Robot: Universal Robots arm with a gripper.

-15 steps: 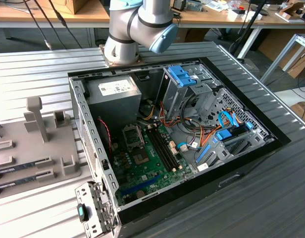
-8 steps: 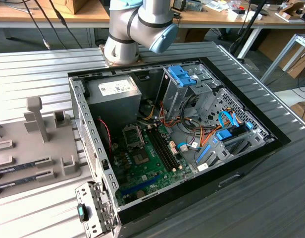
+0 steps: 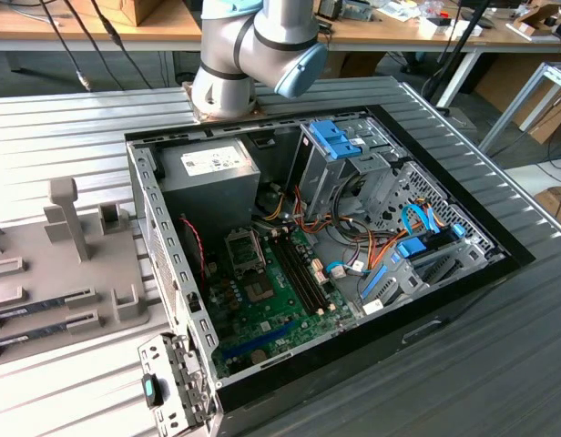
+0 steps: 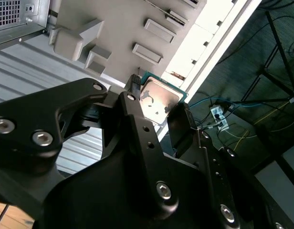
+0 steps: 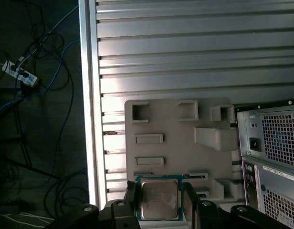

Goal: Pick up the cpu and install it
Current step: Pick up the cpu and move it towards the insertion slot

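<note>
My black two-fingered tool (image 5: 160,198) is pinching the small square cpu with silvery metal top and green rim (image 5: 159,205) by two opposite edges, I'd judge to keep it level and spare its underside. It hangs over the grey moulded holder plate (image 5: 175,152), near an edge of the ribbed metal surface (image 5: 185,57), beside the open computer case (image 3: 167,273)

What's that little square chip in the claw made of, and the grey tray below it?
The cpu, clamped in the gripper: likely a metal top, since it is silvery and catches glare, on a thin green board edge. The tray: probably moulded or printed plastic, matte grey with blocky raised slots.
</note>
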